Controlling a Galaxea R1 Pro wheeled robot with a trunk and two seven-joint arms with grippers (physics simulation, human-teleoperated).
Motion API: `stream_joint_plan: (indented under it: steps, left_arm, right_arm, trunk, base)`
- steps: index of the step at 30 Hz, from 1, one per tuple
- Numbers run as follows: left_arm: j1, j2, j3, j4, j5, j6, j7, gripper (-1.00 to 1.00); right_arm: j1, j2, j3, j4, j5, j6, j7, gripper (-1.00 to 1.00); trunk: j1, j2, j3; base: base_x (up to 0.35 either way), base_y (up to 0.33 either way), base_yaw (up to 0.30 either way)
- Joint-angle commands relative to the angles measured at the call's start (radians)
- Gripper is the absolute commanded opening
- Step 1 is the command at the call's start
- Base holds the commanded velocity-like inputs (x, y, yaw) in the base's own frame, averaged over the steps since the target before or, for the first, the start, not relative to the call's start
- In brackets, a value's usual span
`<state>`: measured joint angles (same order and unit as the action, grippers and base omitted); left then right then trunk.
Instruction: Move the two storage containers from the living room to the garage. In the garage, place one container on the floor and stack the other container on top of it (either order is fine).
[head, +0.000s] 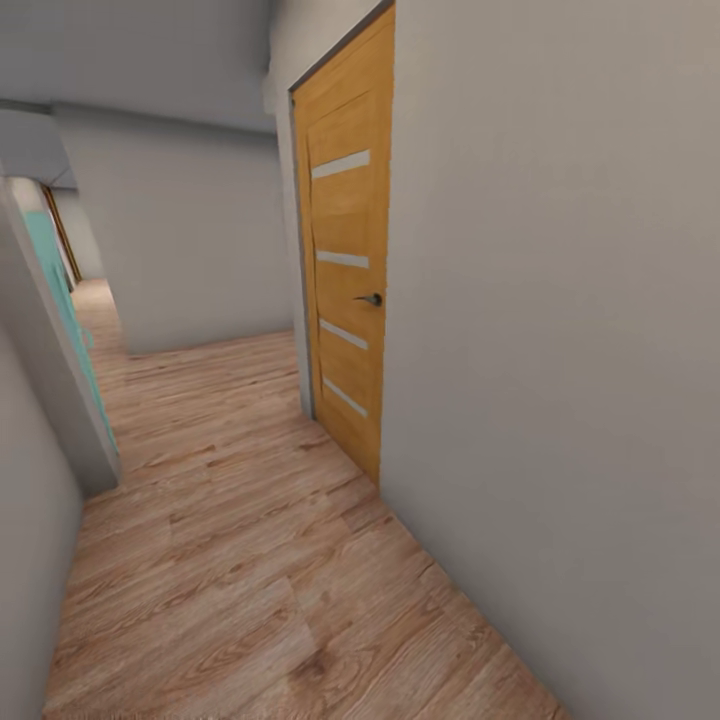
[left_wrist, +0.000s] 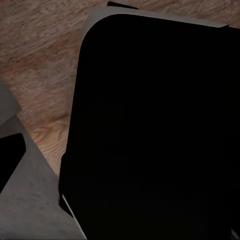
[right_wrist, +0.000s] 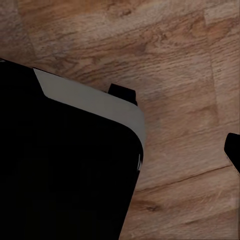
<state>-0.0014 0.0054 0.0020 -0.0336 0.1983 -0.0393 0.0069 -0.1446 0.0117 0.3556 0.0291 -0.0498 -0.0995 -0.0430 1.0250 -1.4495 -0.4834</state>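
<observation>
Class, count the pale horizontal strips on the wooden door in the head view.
4, stacked down the door: one near the top, one above the handle, one below it, one lowest.

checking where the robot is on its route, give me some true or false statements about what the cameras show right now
1. A wooden door with pale horizontal strips stands shut in the wall on the right. True.
2. The floor is dark grey concrete. False: it is light wood planks.
3. The door has a dark lever handle. True.
4. A red bin sits on the floor in the corridor. False: the head view shows bare planks, walls and the door.
5. A teal panel shows at the left side of the corridor. True.
6. The right wrist view looks down on carpet. False: it shows wood planks beside a black body.
</observation>
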Motion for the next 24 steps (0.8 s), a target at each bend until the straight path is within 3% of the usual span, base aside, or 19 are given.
stream_joint_plan:
  steps: [1, 7, 24]
  left_arm:
    - [0.0, 0.0, 0.0, 0.0, 0.006, -0.002, 0.001, 1.0]
    - [0.0, 0.001, 0.0, -0.001, 0.006, -0.002, 0.001, 1.0]
    - [0.0, 0.001, 0.001, 0.0, 0.006, -0.002, 0.001, 1.0]
  right_arm:
    - [-0.001, 0.001, 0.008, 0.003, -0.007, -0.006, -0.003, 1.0]
    - [-0.001, 0.0, 0.007, 0.003, -0.046, -0.027, -0.003, 1.0]
    - [-0.001, 0.0, 0.007, 0.005, -0.056, -0.03, -0.003, 1.0]
  trunk:
    - [0.0, 0.0, -0.001]
    - [0.0, 0.0, -0.001]
    - [0.0, 0.0, -0.001]
  base:
    - [0.0, 0.0, 0.275]
    - [0.0, 0.0, 0.276]
    - [0.0, 0.0, 0.288]
